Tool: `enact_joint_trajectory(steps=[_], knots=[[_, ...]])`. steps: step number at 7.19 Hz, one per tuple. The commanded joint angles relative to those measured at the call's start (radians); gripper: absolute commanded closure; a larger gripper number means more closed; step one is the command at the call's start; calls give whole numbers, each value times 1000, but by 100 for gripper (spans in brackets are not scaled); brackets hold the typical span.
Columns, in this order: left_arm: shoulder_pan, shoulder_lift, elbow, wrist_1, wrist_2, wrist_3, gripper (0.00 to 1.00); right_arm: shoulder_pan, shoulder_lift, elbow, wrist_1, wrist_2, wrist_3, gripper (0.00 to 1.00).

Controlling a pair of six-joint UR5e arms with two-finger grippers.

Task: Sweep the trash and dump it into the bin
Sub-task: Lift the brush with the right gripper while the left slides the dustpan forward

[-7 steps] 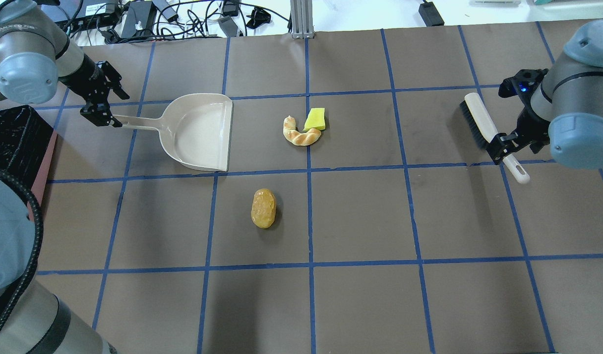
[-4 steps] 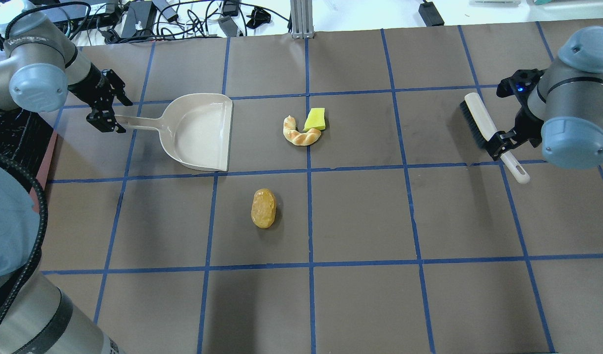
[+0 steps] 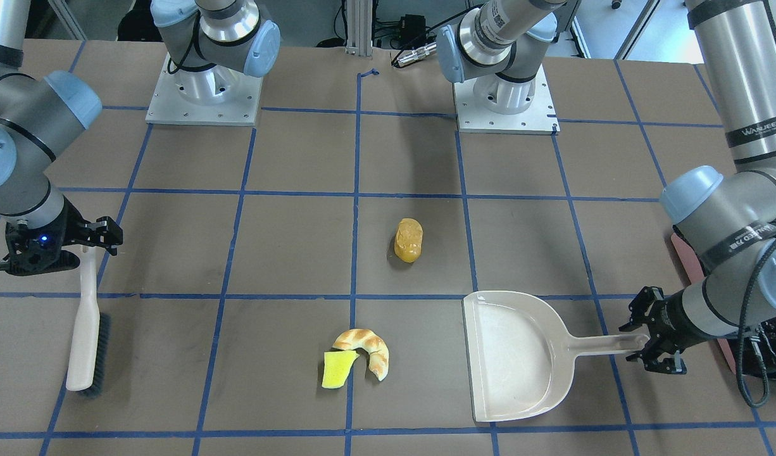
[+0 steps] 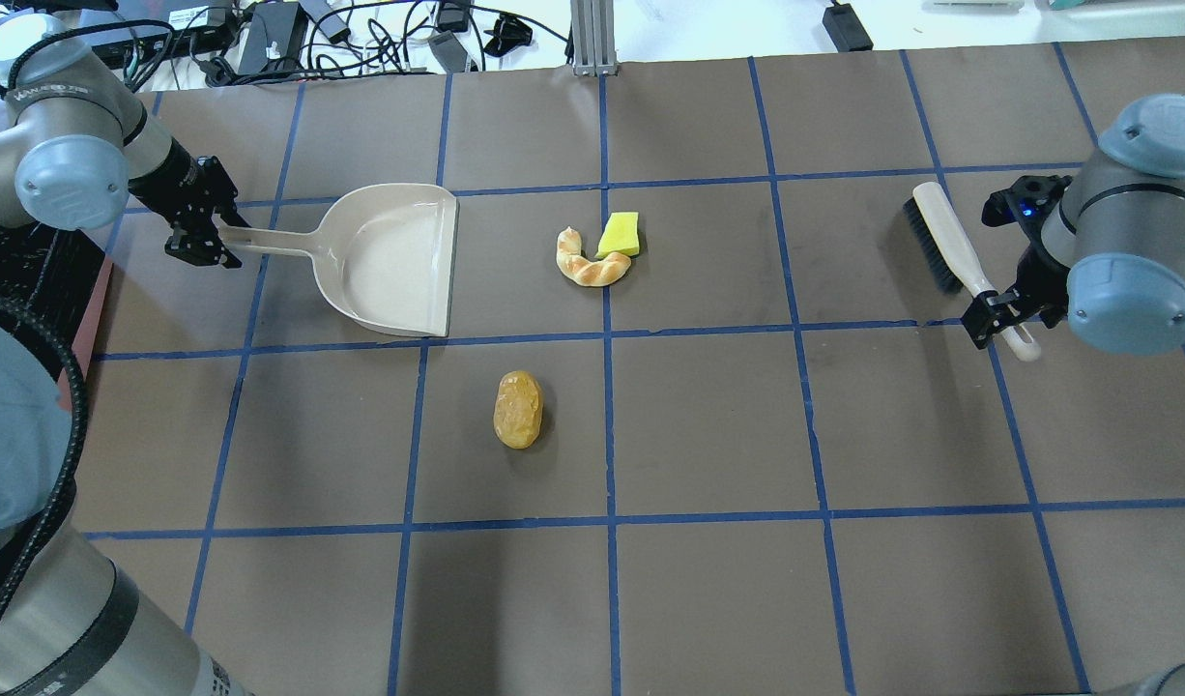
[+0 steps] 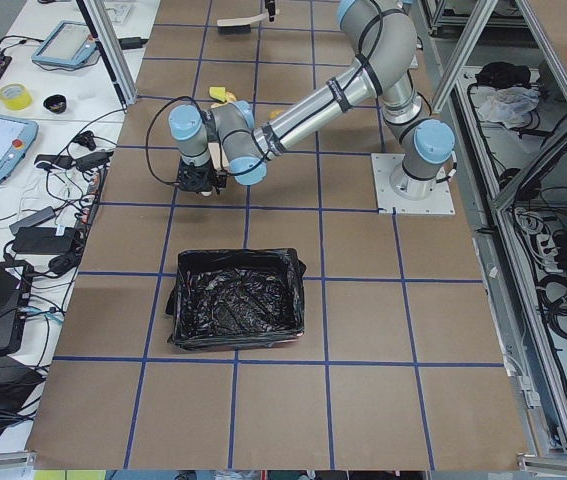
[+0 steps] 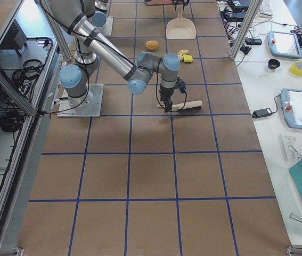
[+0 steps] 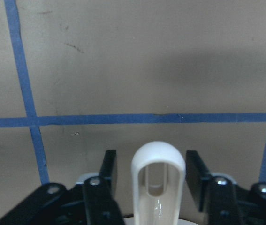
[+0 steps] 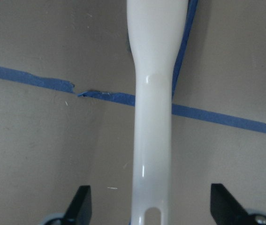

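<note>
One pink rectangular bin lined with crinkly black plastic (image 5: 235, 342) sits on the table behind the left arm; one beige plastic dustpan (image 4: 390, 261) lies flat, the left gripper (image 4: 223, 242) spread astride its handle tip without pinching; one white-backed, black-bristled brush (image 4: 940, 237) lies with the right gripper (image 4: 1000, 311) spread wide around its handle; three trash pieces: a golden-brown lumpy roll (image 4: 518, 410) alone, a curved tan-and-white croissant-like piece (image 4: 588, 263) touching a bright yellow spongy wedge (image 4: 619, 235).
</note>
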Motion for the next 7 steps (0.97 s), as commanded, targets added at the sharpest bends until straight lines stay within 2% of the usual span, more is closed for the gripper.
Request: enact_joint_trajectory(steps=[1,4,5,6,7], knots=[[2,7,-2,-4,-2,1,100,-10,-1,4,-4,11,4,23],[-9,22,11,-3,-36,-89,100,-10,7,4,-12,22,16,30],[-18,27,14,-3,-38,-121,100,-10,7,4,-18,22,16,34],[-36,28,12,-1,-38,-176,100,-10,4,4,-18,22,16,43],[-73,32,14,0,-33,-190,100,-10,2,4,-18,22,16,46]])
